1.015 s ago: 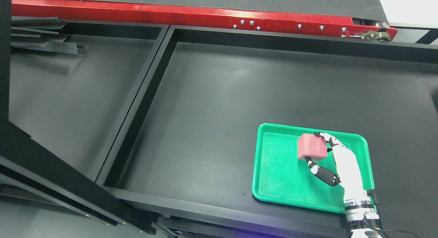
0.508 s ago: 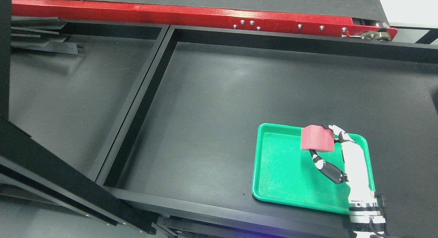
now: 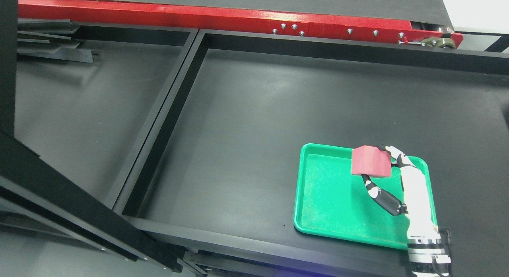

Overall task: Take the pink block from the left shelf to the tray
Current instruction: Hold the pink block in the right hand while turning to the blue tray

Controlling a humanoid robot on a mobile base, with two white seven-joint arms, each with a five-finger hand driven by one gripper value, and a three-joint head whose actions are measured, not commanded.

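A pink block [image 3: 370, 161] is held over the far right part of the green tray [image 3: 330, 197], which lies on the black table surface at the lower right. My right hand [image 3: 381, 169] comes up from the bottom right edge and is shut on the block, thumb under its near side and fingers behind its far right edge. The block is lifted off the tray floor. My left arm does not show.
A black frame wall [image 3: 167, 110] divides the left bay from the large right bay. A red beam [image 3: 238, 18] runs along the back. Black shelf posts [image 3: 59, 197] cross the lower left corner. Flat black strips [image 3: 51, 50] lie at the far left.
My right hand with the pink block moved a little up and to the right over the tray, then nearly stopped. The camera view shifted slightly.
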